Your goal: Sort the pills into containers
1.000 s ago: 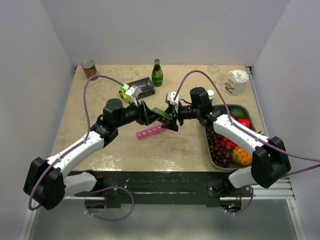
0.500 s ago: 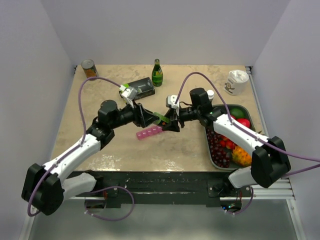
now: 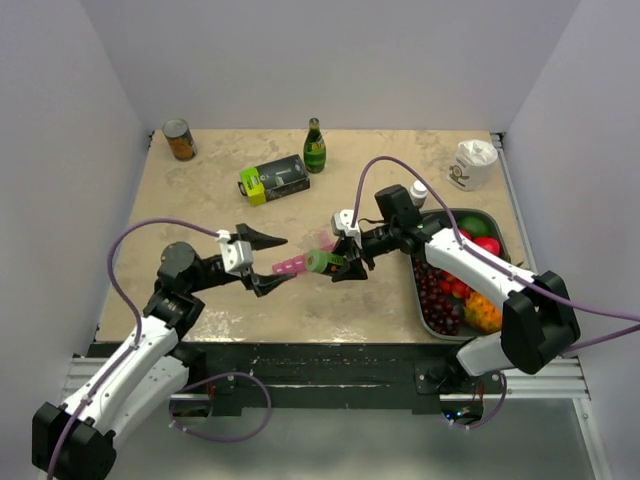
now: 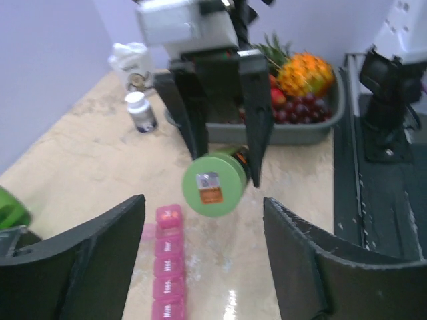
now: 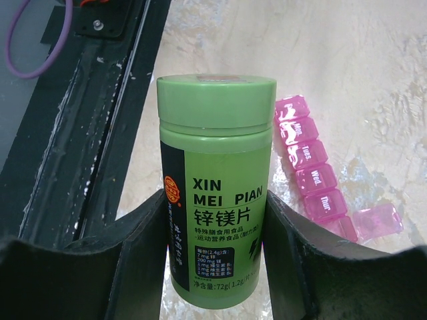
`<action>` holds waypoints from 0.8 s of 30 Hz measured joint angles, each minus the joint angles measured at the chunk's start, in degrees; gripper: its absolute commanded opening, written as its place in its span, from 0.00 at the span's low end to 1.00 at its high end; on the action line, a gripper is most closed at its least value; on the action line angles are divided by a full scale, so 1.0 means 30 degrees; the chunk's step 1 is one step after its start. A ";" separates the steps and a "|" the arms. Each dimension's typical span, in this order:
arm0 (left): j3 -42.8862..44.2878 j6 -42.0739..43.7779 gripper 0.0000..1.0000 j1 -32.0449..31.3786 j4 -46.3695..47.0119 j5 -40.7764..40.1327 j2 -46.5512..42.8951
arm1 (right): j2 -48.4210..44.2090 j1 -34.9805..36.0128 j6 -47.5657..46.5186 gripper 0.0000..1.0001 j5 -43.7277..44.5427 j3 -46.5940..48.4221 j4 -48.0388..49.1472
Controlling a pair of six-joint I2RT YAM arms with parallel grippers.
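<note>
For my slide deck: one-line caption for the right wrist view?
Right tool holds a green pill bottle beside the pink pill organiser.

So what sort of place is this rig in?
Probably a lab test cell: plain walls box in one beige table, with staged props, a fruit tray, can and bottle.

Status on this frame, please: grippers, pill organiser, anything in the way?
Left gripper open, holding nothing. Right gripper shut on green pill bottle, cap on, held near the pink organiser. No loose pills seen; nothing blocking the organiser.
</note>
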 measured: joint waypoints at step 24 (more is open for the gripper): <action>0.1005 0.4707 0.56 -0.4131 -0.1239 -0.0670 0.5909 | 0.0073 0.0488 -0.1821 0.00 -0.0342 0.0000 -0.1384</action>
